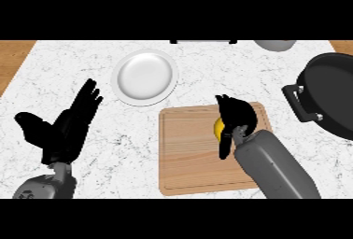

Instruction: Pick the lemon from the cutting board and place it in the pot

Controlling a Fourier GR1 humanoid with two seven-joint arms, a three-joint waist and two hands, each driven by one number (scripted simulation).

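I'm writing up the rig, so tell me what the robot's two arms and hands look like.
Both forearms are smooth grey, rounded casings. Each ends in a matte black hand with a thumb and slender fingers: the left hand, the right hand. No cables or sleeves show.

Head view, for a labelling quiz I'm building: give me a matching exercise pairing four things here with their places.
Things:
1. lemon
2. plate
3. pot
4. left hand

Places:
A. at the right edge of the counter
B. open, over the counter left of the cutting board
C. on the cutting board under the right hand
D. behind the board, to the left

Pairs: 1-C, 2-D, 3-A, 4-B
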